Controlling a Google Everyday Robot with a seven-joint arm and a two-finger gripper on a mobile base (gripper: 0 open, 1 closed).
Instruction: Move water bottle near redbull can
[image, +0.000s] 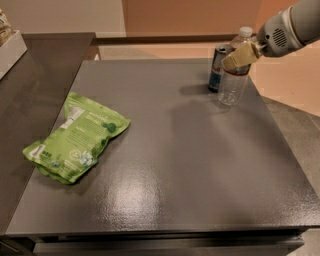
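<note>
On the table (175, 170), bottle (233, 86) just beside can (217, 70).
The gripper (239, 56) sits at the bottle's neck; green bag (75, 137) lies well apart, left.

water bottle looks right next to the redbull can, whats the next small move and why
Probably open the gripper and let go. It holds the water bottle just below the cap, and the bottle stands upright right beside the redbull can, base seemingly on the table, so the placement looks done.

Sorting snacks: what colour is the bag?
The bag is green, camera view; pincer grips water bottle.
</note>
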